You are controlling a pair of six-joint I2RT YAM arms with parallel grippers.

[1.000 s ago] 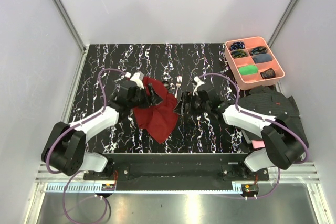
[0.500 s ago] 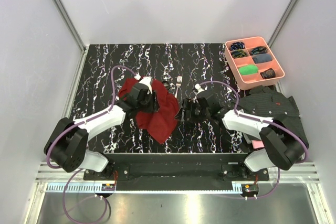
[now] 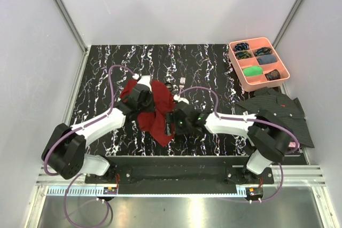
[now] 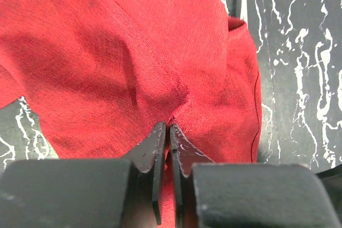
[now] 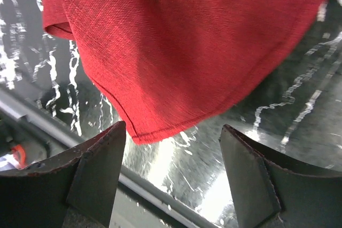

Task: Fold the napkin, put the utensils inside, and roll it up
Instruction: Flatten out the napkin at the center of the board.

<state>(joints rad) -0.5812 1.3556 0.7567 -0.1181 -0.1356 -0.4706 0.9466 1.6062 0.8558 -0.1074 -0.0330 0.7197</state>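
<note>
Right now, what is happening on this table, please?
Two robot arms are working on a dark red napkin, bunched on the black marbled table. The left gripper is pinched shut on a fold of it. The right gripper is open, facing its hemmed edge. The fork lies beyond, untouched.

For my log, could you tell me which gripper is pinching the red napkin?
The left gripper: its jaws are shut on a pucker of the napkin, whereas the right gripper is open.

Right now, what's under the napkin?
Only black marbled table shows around the napkin. The fork shows outside it, on the far side; anything beneath the cloth is covered.
</note>
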